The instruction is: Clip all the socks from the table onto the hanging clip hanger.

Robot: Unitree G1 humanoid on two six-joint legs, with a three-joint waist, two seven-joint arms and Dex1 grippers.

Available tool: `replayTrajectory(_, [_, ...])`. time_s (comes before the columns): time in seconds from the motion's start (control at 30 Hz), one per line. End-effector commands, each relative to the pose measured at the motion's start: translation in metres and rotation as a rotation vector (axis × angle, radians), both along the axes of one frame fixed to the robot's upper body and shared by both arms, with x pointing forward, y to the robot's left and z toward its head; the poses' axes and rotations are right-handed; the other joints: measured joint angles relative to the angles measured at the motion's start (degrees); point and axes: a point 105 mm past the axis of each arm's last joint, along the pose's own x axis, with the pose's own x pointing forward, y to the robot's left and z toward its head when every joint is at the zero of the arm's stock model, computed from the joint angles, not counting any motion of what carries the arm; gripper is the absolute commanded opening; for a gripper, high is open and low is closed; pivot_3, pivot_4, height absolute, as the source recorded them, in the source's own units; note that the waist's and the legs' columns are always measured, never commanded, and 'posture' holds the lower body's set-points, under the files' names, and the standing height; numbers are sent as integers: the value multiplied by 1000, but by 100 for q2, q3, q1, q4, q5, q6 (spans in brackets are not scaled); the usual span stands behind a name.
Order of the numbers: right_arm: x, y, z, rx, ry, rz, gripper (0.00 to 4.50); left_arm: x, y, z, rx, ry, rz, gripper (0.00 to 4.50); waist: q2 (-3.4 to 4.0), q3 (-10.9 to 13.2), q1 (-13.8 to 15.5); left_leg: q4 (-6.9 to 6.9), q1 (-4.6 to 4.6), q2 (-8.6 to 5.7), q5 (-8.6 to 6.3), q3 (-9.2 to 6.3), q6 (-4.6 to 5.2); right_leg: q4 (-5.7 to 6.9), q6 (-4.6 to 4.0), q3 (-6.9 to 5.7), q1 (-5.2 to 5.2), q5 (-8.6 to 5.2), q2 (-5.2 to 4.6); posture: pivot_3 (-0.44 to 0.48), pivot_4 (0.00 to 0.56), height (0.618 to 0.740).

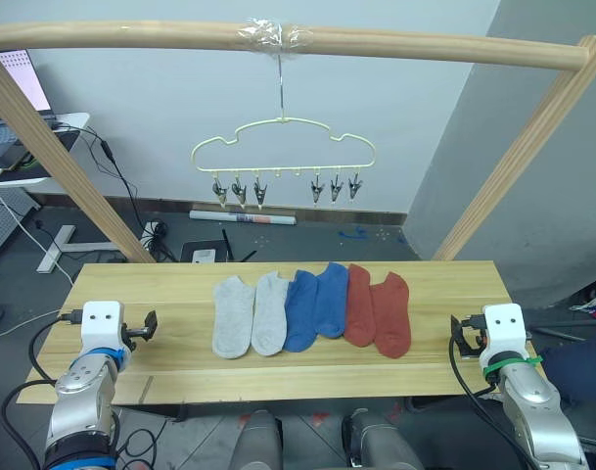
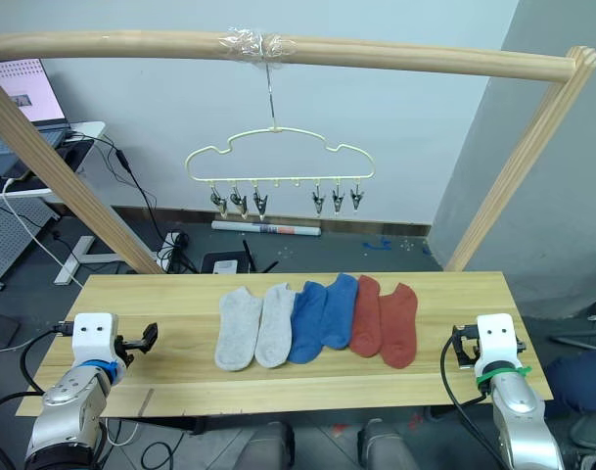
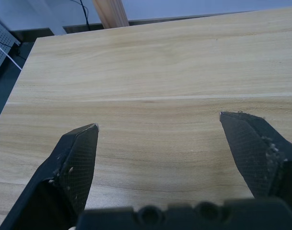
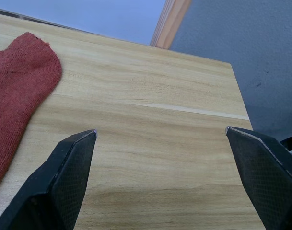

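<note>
Black, textured fingers frame the nearest ground: the left gripper (image 3: 157, 127) stands spread wide over bare planks at the table's left end, and the right gripper (image 4: 160, 132) is likewise spread and empty at the right end, just beside the outermost rust-red sock (image 4: 16, 91). Neither touches anything.

Mid-table, the table (image 1: 454, 284) carries all six socks in one row, lying flat side by side: two grey socks (image 1: 251, 313), two blue socks (image 1: 315, 305), two rust-red socks (image 1: 378, 311). None is clipped yet; the task stands at its start.

Handling judgement: the knit is soft, light and limp, so a sock will droop and fold once lifted and should not slip readily from the pads. The cuff end, toward the far edge, looks the soundest hold, leaving an edge free for a clip.

Beyond and above, the clip hanger (image 1: 283, 147) hangs by its hook from the wooden frame bar (image 1: 425, 47), its grey clips (image 1: 239, 190) all vacant.
</note>
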Motion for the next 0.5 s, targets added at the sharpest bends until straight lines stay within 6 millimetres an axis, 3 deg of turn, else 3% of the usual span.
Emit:
replayTrajectory(0.03, [6, -3, 15, -19, -54, -6, 4500, 3, 7, 18, 17, -53, 3, 4471, -1, 17, 1, 0, 0, 0, 0, 0, 0, 0, 0, 0, 0, 0, 0, 189, 199, 740])
replayTrajectory(0.33, [15, 7, 19, 10, -75, 42, 4500, 8, -11, 36, -24, -110, -68, 4471, 11, 102, 2, 0, 3, 0, -1, 1, -2, 5, 2, 2, 1, -5, 0, 203, 219, 740])
replayTrajectory(0.5, [26, 27, 36, 52, -134, 155, 4500, 23, -44, 81, 1, -276, -201, 4471, 3, 217, 9, 2, 1, 2, -1, -5, -2, 8, 5, -1, 1, -5, 0, 218, 238, 740])
